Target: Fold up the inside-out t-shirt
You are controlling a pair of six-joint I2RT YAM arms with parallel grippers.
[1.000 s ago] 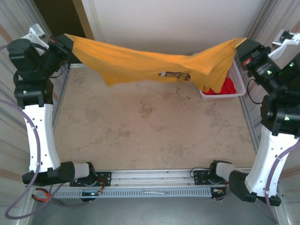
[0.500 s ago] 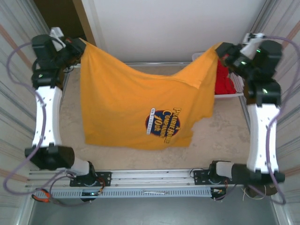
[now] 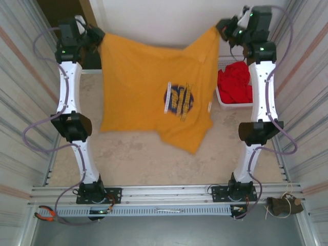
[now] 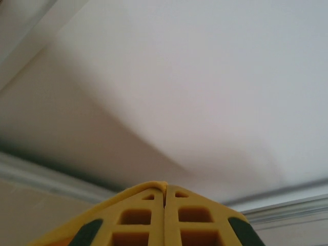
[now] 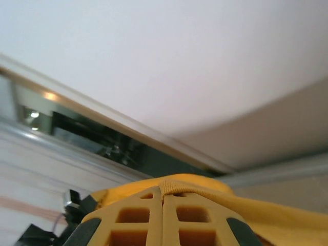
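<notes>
The mustard-yellow inside-out t-shirt [image 3: 146, 84] hangs spread in the air between both raised arms, a round dark print [image 3: 179, 97] facing the top camera and a small white tag [image 3: 209, 106] at its right side. My left gripper [image 3: 98, 37] is shut on its upper left corner, and my right gripper [image 3: 221, 28] is shut on its upper right corner. In the left wrist view the yellow fingers [image 4: 138, 215] meet with a thin cloth edge [image 4: 154, 185] over their tips. In the right wrist view the cloth [image 5: 215, 190] bunches over the shut fingertips [image 5: 163, 193].
A white basket [image 3: 228, 105] with red garments [image 3: 234, 86] stands at the right, behind the shirt's edge. Corrugated walls close in on both sides. Orange-handled pliers [image 3: 45, 214] lie on the front ledge at the left. The stone-patterned table [image 3: 154, 164] lies below the hanging hem.
Both arms have come down and stretched forward, bringing the shirt from a sagging drape at the back to a tall spread hang. The print now faces the camera.
</notes>
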